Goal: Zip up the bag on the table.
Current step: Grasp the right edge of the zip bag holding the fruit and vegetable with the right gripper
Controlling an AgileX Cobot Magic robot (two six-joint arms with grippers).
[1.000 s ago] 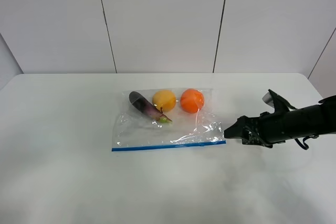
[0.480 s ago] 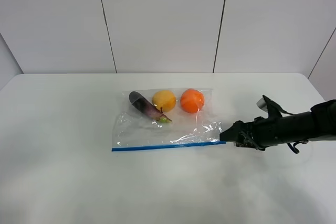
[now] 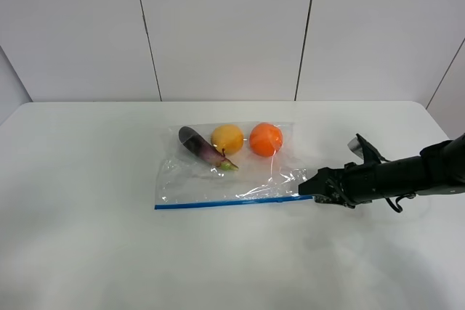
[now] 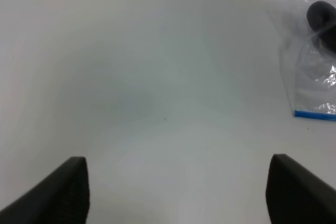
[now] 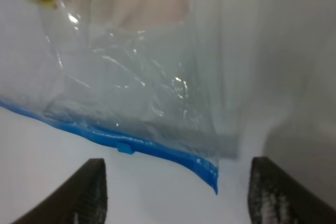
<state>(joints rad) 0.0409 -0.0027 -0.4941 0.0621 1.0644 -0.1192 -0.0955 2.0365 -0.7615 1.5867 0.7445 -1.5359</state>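
Bag (image 3: 229,172) lies flat in the middle of the bench (image 3: 87,252), with its blue zipper strip (image 3: 232,202) along the near edge. Eggplant (image 3: 200,147), yellow fruit (image 3: 227,138) and orange (image 3: 266,139) sit inside toward the far edge. Right gripper (image 3: 306,188) is low at the strip's right end, fingers apart, bag corner between them, unclamped. Left gripper (image 4: 176,192) is spread wide over bare bench, holding nothing.

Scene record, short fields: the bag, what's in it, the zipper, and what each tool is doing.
bag: clear plastic, flat on the white table
contents: eggplant, yellow fruit, orange
zipper strip: blue, along the edge nearest the camera; small tab near its right end
right tool: open, at the strip's right end
left tool: open, over bare table, apart from the bag
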